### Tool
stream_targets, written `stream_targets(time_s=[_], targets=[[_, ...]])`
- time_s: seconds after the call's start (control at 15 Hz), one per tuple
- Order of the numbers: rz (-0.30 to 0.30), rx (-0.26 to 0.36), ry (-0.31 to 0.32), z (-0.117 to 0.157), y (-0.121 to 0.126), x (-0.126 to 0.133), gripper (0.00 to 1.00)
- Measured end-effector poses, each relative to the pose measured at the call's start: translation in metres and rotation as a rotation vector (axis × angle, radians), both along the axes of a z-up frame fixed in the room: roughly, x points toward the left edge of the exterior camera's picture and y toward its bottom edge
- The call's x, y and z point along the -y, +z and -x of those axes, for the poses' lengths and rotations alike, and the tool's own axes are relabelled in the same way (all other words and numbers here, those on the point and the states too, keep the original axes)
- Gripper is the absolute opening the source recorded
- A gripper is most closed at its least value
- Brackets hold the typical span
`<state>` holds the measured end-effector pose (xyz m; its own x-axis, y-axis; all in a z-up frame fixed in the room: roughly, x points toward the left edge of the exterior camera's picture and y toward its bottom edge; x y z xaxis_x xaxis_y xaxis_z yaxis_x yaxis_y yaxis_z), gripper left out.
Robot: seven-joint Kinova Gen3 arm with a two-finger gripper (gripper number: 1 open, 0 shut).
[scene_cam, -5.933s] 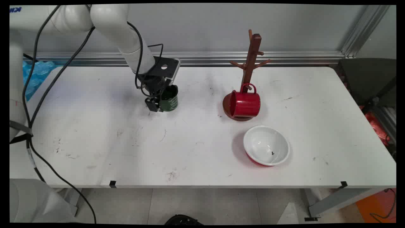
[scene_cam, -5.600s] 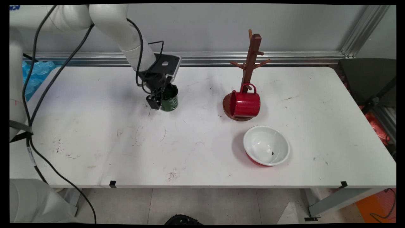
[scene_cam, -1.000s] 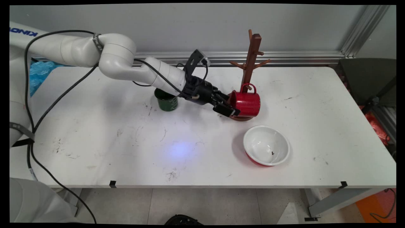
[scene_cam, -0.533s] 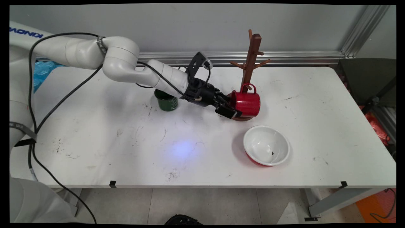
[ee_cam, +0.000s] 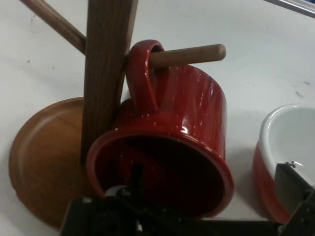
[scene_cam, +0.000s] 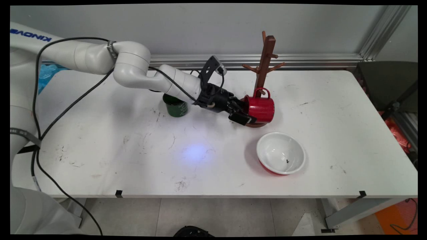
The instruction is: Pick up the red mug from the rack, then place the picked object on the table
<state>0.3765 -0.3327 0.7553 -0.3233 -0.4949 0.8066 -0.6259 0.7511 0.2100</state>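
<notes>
The gripper (scene_cam: 243, 116) is being held low and slanting down at the mouth of the red mug (scene_cam: 260, 108). The jaws are being kept wide. In the hand view one finger (ee_cam: 293, 189) is being shown outside the mug on the bowl's side. A dark part inside the mug's mouth is being read as the other finger, though not with certainty. Nothing is being gripped, and the mug's rim appears to be straddled rather than clamped.

The red mug is being carried on the mug tree (scene_cam: 266, 56). Its handle is being threaded by a lower peg (ee_cam: 187, 55), its mouth is being tipped toward the gripper, and its lower side is being rested on or just over the tree's round base (ee_cam: 44, 157). Which of the two cannot be told.

The green mug (scene_cam: 175, 106) is being left upright on the table (scene_cam: 100, 133), behind the forearm and well apart from the tree. The bowl (scene_cam: 281, 153), white inside and red outside, is being left upright near the tree's base on the near side, touching nothing.

Counts:
- two mugs, one red and one green
- one bowl
- one mug tree, with several pegs and only one loaded
- one gripper
</notes>
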Motion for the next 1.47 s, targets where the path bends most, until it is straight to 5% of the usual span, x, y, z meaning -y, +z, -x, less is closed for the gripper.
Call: stream_targets(time_s=[0.07,0.13,0.87,1.47], targets=[[0.002,0.002,-0.003,0.001,-0.001,0.001,1.00],[0.003,0.002,-0.005,0.001,-0.003,0.001,0.00],[-0.004,0.006,-0.025,0.007,-0.007,-0.003,0.00],[-0.027,0.005,0.003,0.009,0.024,-0.017,0.00]])
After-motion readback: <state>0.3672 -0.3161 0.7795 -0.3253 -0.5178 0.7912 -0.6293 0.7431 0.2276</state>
